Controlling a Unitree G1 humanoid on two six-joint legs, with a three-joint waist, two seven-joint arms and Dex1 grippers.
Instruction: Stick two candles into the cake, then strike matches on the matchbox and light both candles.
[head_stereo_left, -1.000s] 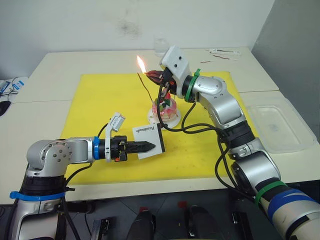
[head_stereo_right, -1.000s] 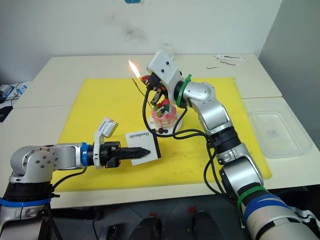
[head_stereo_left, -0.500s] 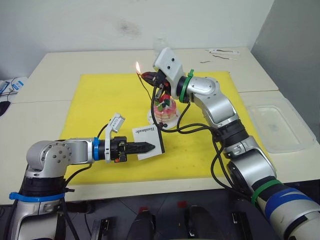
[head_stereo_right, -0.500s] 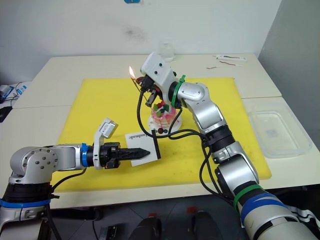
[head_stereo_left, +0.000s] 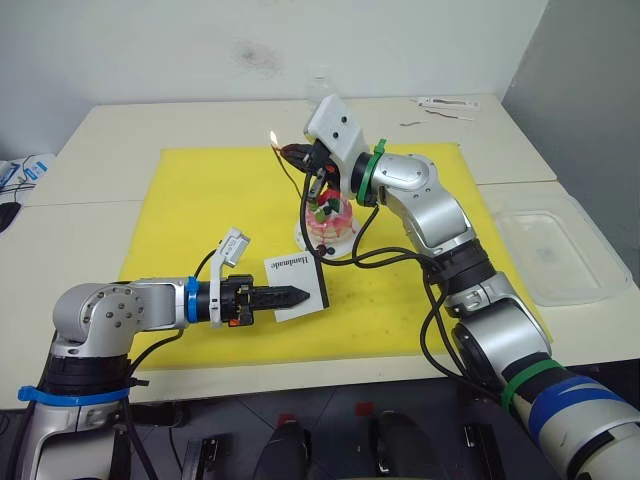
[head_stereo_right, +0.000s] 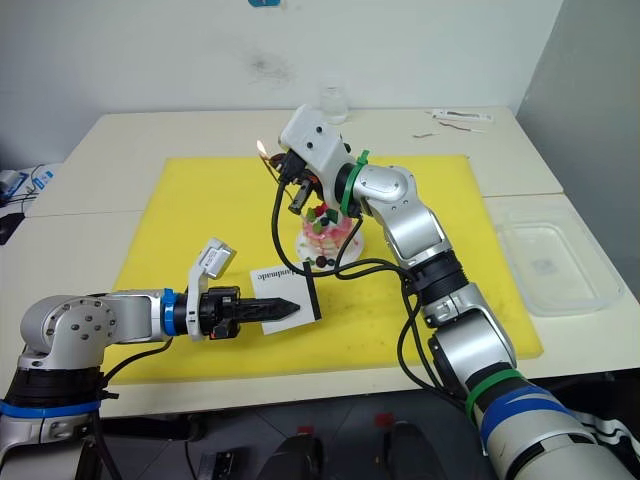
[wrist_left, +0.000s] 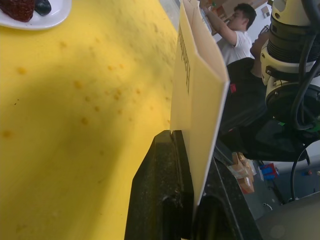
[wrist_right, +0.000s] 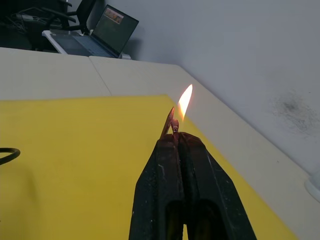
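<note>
Your right wrist view shows the right claw (wrist_right: 176, 142) pinching a burning match (wrist_right: 175, 129) at a candle (wrist_right: 166, 125) tip. The left claw (head_stereo_left: 300, 293) clamps the matchbox (head_stereo_left: 297, 282) at 7 o'clock of the cake (head_stereo_left: 327, 217). The flame has shrunk since a second ago.

The right hand (wrist_right: 175, 137) covers nearly all of the match (wrist_right: 175, 128) it pinches; just a short stub and the flame stick out. Its arm hides the back of the cake (head_stereo_left: 329, 214), so the 2nd candle cannot be made out. The 1st candle (head_stereo_left: 291, 173) is too thin to follow down to the cake. The left hand (wrist_left: 192, 200) covers the lower end of the matchbox (wrist_left: 197, 95), and its lettering is too oblique to read there. The clear tray (head_stereo_left: 560, 250) is wholly in view near the frame's right edge.
</note>
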